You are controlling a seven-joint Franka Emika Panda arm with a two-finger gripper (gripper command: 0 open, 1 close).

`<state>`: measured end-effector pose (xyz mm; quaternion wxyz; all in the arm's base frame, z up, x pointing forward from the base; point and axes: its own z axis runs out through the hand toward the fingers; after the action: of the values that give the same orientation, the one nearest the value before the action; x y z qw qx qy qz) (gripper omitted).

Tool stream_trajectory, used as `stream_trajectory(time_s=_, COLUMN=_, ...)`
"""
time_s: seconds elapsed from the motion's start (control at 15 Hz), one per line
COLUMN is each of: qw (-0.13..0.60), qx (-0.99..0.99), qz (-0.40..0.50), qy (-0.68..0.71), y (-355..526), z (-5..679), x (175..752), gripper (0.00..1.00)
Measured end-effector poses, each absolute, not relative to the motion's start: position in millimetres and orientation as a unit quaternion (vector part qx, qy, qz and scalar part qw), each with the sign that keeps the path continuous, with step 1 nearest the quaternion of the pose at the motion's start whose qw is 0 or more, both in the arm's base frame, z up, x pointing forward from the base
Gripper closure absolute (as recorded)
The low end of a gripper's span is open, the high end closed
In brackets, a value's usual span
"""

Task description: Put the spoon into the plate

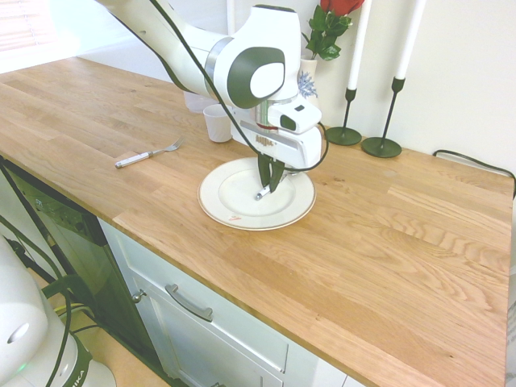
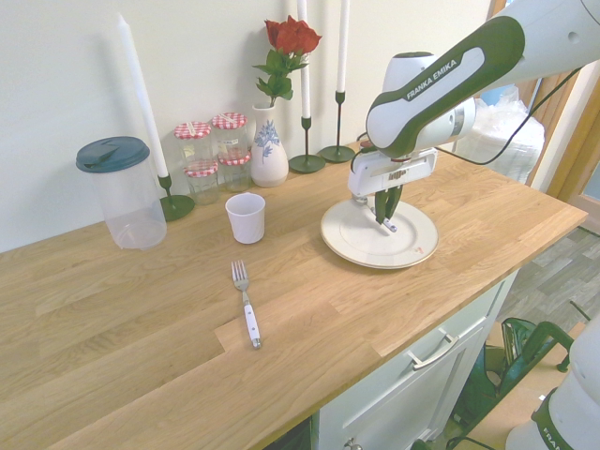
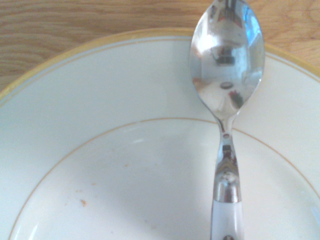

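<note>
Landmark: the plate (image 1: 242,211), on the wooden counter (image 1: 387,242).

Layout, left to right in the first exterior view:
1. Fork (image 1: 147,155): well left of the plate, flat on the counter.
2. Cup (image 1: 218,122): behind the plate, to its left.
3. Gripper (image 1: 269,182): directly above the plate, pointing straight down, fingers clenched on the spoon (image 1: 263,193).
4. 2 candlesticks (image 1: 380,145): behind the plate, to its right.

Position of the spoon: over the plate's inner well, held by the handle, low end at or just above the plate's surface. Contact cannot be confirmed.

Handling (judgement):
- Spoon: light, stiff, polished metal bowl, pale handle. Expect it to be slippery; the correct hold is on the handle, as at present.
- Plate: looks ceramic, so probably fragile and hard. A spoon released from height could clatter or bounce; release low.

View differences:
- Wrist view: shows the spoon bowl (image 3: 226,60) reaching across the plate's gold rim line toward the counter, plus small specks on the plate. Neither exterior view resolves these.
- Second exterior view: shows the vase (image 2: 269,150), the jars (image 2: 211,155) and a lidded container (image 2: 120,192), all left of the plate.
- Exterior views alone show the clenched fingers.
</note>
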<state>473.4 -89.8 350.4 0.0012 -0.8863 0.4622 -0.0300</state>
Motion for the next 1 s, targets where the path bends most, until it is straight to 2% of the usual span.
stream_trajectory(time_s=0.67, qw=-0.003, qx=-0.886, qz=-0.015, qy=0.463, y=-87.6, z=340.9, x=460.7, gripper=0.00)
stream_trajectory(time_s=1.0, qw=0.000, qx=-0.891, qz=-0.022, qy=0.454, y=-84.1, z=356.0, x=435.1, gripper=0.00)
